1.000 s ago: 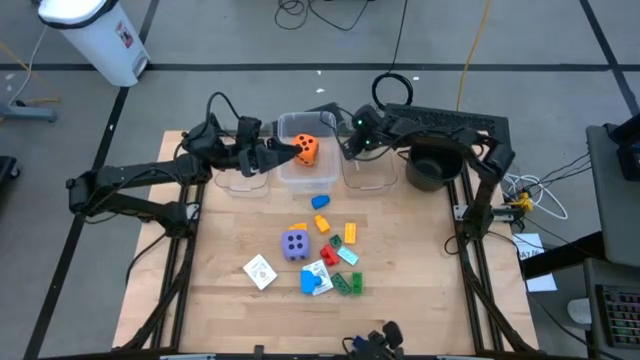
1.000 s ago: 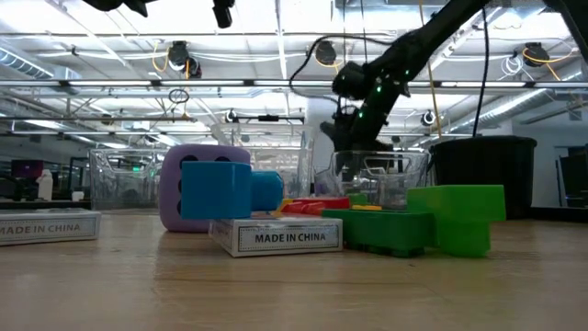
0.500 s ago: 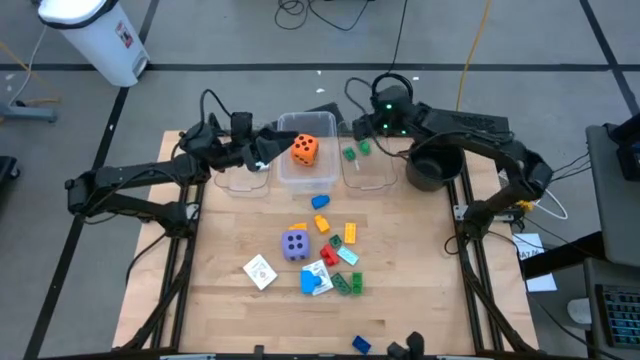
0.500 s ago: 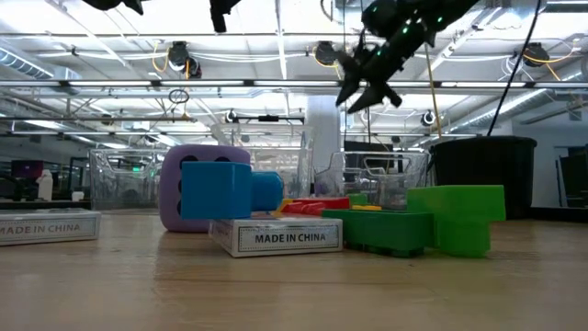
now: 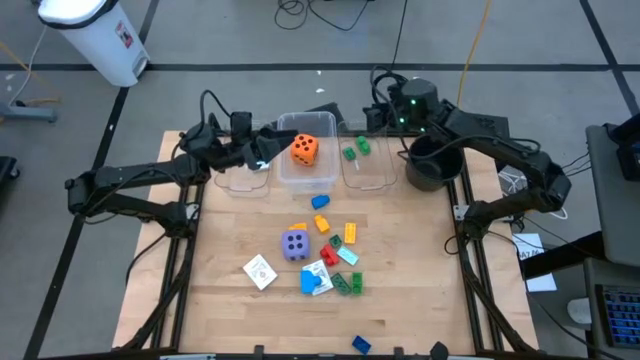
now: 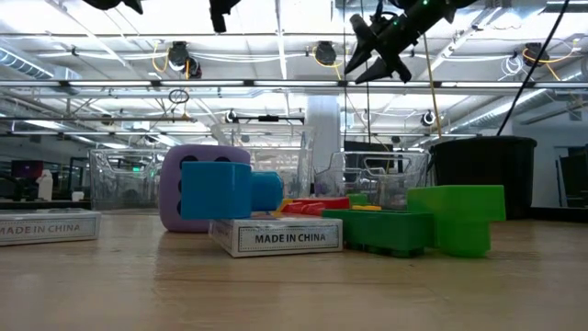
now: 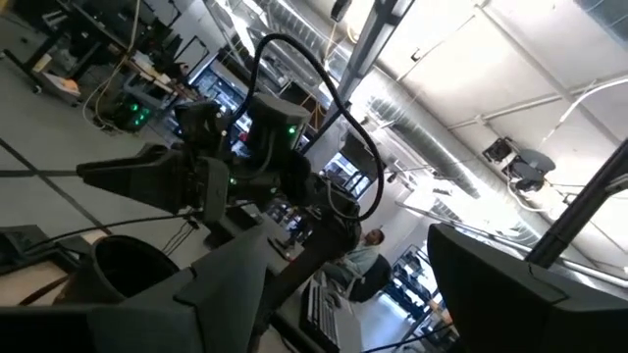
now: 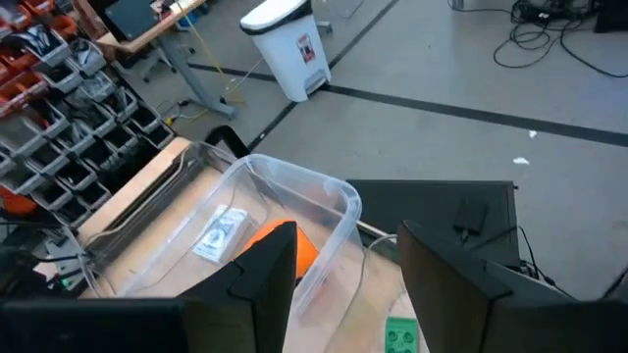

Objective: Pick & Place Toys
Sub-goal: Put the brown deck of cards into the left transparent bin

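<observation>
From above, my right gripper (image 5: 378,108) hangs empty over the back edge, my left gripper (image 5: 262,153) waits by the bins, and the toys (image 5: 322,255) crowd mid-surface, so reaching in could scatter them. Low down, its jaws stand apart. Wrist views hide the pile.
</observation>
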Robot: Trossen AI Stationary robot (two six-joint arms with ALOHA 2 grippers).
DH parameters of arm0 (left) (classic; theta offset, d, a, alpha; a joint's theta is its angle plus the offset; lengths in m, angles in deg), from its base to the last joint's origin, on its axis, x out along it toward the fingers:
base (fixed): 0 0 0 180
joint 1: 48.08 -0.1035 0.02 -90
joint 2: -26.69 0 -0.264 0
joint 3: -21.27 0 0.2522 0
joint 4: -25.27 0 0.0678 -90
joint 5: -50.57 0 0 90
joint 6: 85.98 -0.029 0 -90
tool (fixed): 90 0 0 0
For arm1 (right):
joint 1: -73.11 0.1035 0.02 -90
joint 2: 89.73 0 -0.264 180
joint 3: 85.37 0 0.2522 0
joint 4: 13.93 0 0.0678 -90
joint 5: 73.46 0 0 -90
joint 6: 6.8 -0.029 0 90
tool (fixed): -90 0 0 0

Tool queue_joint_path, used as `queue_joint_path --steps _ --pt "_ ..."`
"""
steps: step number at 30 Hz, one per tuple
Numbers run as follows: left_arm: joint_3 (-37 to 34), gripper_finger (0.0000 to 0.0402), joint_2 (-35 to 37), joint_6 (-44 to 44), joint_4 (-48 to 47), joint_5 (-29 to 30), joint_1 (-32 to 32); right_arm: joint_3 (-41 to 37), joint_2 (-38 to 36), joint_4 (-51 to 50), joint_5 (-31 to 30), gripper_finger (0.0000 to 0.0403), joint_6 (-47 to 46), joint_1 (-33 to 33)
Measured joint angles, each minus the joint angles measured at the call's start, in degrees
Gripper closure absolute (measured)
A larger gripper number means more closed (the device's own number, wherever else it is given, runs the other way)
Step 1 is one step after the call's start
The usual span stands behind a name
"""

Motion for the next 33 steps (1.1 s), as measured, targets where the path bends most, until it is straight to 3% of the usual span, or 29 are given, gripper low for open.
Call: queue_joint_path --steps 33 --pt "0.00 0.0121 0.00 -1.22 -5.70 3.54 5.19 0.00 -0.13 0.00 -0.02 0.0229 0.07 0.00"
